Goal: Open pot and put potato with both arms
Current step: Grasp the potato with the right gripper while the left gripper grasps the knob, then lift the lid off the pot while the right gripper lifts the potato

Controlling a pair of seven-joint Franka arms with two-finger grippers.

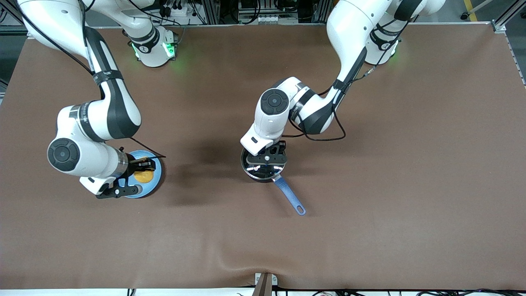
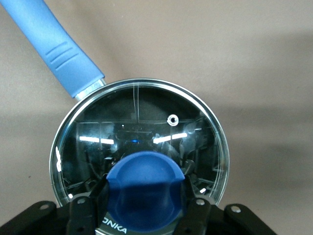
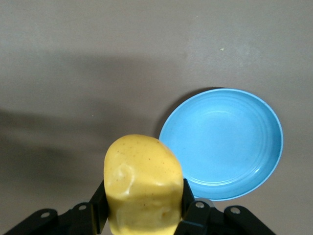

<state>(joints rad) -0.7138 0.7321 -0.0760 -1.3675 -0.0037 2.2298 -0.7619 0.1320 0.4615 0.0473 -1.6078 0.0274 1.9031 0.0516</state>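
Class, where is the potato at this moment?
The potato is held in the right gripper, lifted above the blue plate toward the right arm's end of the table.

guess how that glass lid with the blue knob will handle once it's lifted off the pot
The round glass lid is probably rigid and breakable. Its smooth domed blue knob, between the left gripper jaws, might slip. Held by the centre, the lid should hang fairly level above the black blue-handled pot.

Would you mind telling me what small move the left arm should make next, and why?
Probably lift the glass lid straight up. The left gripper is closed on the lid's blue knob, the lid sits on the pot, and the right gripper already holds the potato above the blue plate.
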